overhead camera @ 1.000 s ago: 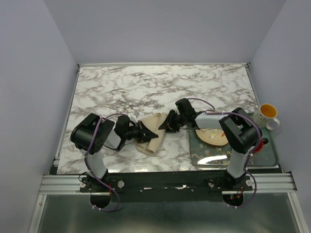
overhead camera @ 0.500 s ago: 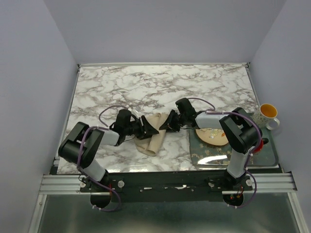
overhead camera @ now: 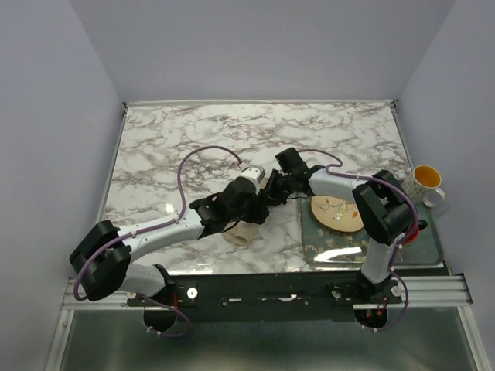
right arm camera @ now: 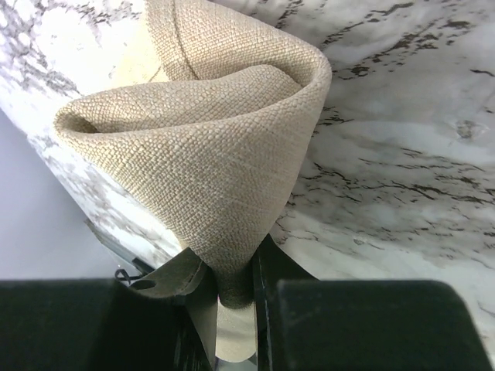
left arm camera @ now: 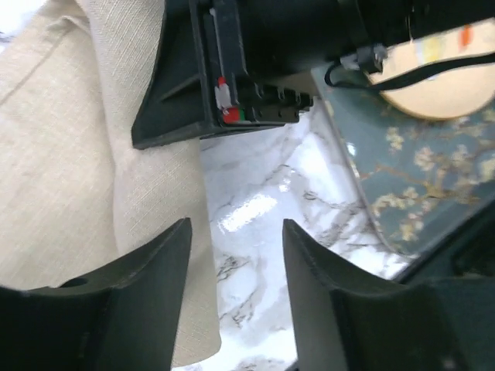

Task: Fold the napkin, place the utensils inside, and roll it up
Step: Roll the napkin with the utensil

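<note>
Our left hand (left arm camera: 236, 232) has released and slid across; our right hand (right arm camera: 232, 309) alone pinches the napkin (right arm camera: 209, 154), so folding continues.

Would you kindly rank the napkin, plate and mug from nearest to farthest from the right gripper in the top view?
1. napkin, pinched in the right gripper.
2. plate, on the tray, rightward.
3. mug, far right edge.

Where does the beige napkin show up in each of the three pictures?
Overhead: napkin at centre, mostly hidden under the arms.
Left wrist: napkin fills the left side.
Right wrist: napkin in the middle, pinched by the right pincer.
Shared landmark: the marble table.
</note>
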`<act>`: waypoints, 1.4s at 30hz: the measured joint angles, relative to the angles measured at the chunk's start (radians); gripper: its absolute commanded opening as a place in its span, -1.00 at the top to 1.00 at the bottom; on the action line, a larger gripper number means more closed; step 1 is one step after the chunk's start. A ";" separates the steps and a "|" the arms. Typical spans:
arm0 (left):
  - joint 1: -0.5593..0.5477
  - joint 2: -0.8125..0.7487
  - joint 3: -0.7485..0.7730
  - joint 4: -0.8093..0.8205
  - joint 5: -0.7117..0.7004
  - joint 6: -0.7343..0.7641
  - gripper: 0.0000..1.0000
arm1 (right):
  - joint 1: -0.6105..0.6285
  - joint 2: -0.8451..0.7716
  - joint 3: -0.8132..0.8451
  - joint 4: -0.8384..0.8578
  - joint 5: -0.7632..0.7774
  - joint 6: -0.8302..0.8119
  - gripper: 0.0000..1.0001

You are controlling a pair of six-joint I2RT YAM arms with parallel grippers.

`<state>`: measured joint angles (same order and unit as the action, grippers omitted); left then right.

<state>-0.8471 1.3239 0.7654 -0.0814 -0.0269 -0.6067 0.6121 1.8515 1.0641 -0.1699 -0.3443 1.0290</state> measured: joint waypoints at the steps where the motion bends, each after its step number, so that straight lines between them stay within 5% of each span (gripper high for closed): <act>1: -0.049 0.003 0.014 -0.019 -0.056 0.021 -0.37 | 0.000 0.000 0.013 -0.023 0.008 0.003 0.99; 11: -0.287 0.210 0.128 -0.180 -0.503 0.110 -0.42 | 0.002 0.001 0.038 -0.144 0.024 0.037 0.99; 30: -0.324 0.381 0.229 -0.290 -0.592 0.086 -0.33 | 0.002 0.001 0.040 -0.184 0.023 0.099 0.99; 36: -0.325 0.420 0.247 -0.307 -0.610 0.089 0.12 | 0.002 0.001 0.040 -0.193 0.023 0.127 0.99; 40: -0.325 0.429 0.253 -0.318 -0.614 0.088 0.67 | 0.002 0.001 0.040 -0.198 0.024 0.137 0.99; 42: -0.325 0.429 0.253 -0.320 -0.618 0.083 0.77 | 0.002 0.001 0.040 -0.203 0.023 0.142 0.99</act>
<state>-1.1717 1.7527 1.0180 -0.4019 -0.6453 -0.5236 0.6140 1.8523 1.1042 -0.3725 -0.3210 1.1709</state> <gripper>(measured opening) 0.261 0.254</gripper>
